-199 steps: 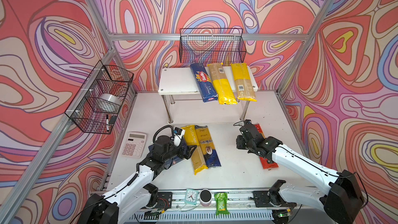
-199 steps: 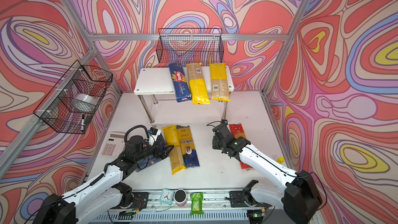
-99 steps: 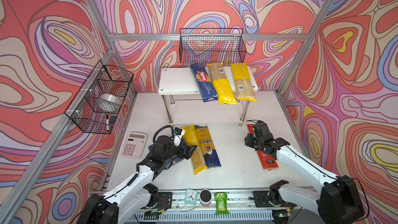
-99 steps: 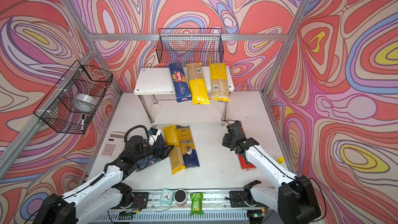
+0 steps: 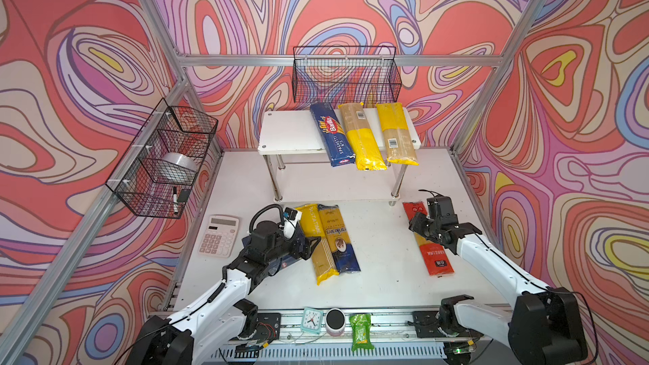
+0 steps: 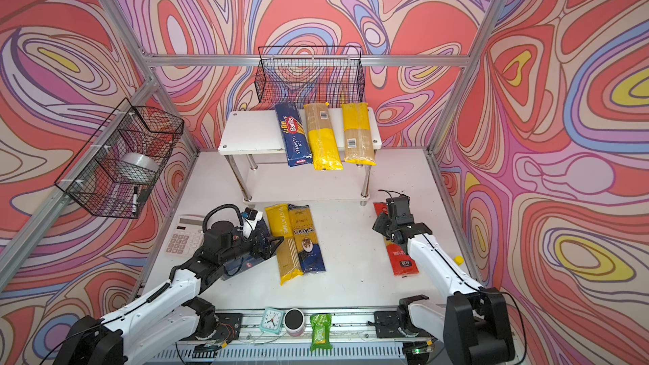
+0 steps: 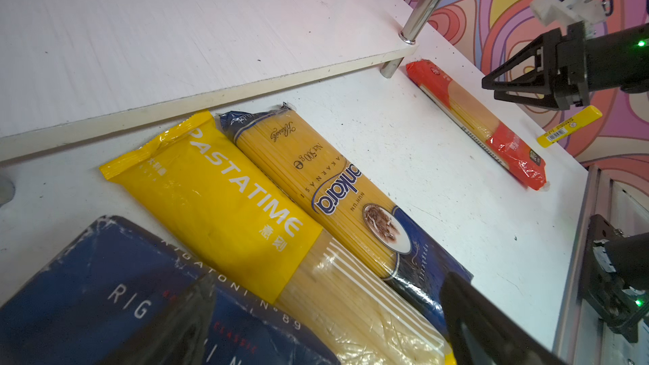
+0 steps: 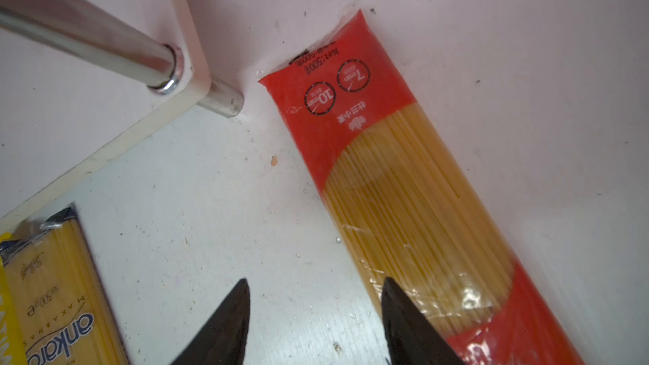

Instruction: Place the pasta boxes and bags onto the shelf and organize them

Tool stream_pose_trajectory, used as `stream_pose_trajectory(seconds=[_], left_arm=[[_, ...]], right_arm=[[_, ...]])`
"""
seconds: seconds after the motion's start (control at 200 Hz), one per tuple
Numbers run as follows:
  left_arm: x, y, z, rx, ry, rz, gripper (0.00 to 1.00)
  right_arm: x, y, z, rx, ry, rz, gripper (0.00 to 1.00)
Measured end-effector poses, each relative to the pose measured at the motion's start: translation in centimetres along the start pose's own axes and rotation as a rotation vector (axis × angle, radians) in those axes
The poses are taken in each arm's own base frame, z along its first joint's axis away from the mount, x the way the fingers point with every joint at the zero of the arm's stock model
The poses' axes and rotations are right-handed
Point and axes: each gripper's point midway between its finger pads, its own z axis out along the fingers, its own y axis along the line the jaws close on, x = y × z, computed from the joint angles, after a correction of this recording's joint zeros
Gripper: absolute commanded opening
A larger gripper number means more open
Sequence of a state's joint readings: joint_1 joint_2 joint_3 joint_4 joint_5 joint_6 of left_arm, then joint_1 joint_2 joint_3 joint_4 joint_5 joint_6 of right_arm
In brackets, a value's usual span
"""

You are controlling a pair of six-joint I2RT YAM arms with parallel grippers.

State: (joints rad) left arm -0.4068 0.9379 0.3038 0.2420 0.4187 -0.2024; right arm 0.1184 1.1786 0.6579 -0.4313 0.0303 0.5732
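The white two-tier shelf (image 5: 291, 131) carries the long Barilla spaghetti box (image 5: 332, 135) and two yellow-and-clear bags (image 5: 361, 138) (image 5: 397, 133) on its top board. On the table lie the yellow Pastatime bag (image 5: 316, 240), a dark blue-and-gold bag (image 5: 339, 237) and a red bag (image 5: 430, 254). The rigatoni box (image 7: 105, 293) lies mostly under my left arm. My left gripper (image 5: 309, 249) is open, straddling the box's edge and the Pastatime bag (image 7: 224, 191). My right gripper (image 8: 315, 280) is open beside the red bag (image 8: 404, 187), nothing between its fingers.
A calculator (image 5: 218, 235) lies left of my left arm. Black wire baskets hang on the back wall (image 5: 346, 75) and the left wall (image 5: 165, 159). A clock (image 5: 312, 319), a round can (image 5: 335, 321) and a green packet (image 5: 361, 331) line the front rail. A yellow marker (image 6: 457, 259) lies at the right edge.
My right gripper has moved a little right, closer to the red bag, and its jaws have widened. The left arm has not moved.
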Motion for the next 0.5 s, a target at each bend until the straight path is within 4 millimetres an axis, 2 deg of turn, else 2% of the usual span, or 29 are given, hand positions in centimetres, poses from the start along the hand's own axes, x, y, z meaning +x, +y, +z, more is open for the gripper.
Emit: stream_pose_trajectory(seconds=[0.16, 0.501], left_arm=[[0.0, 0.0, 0.0, 0.000, 0.000, 0.000, 1.00], [0.0, 0.0, 0.0, 0.000, 0.001, 0.000, 1.00]], right_arm=[[-0.2, -1.1, 1.4, 0.016, 0.027, 0.036, 0.63], [0.3, -0.8, 3.0, -0.022, 0.058, 0.044, 0.63]])
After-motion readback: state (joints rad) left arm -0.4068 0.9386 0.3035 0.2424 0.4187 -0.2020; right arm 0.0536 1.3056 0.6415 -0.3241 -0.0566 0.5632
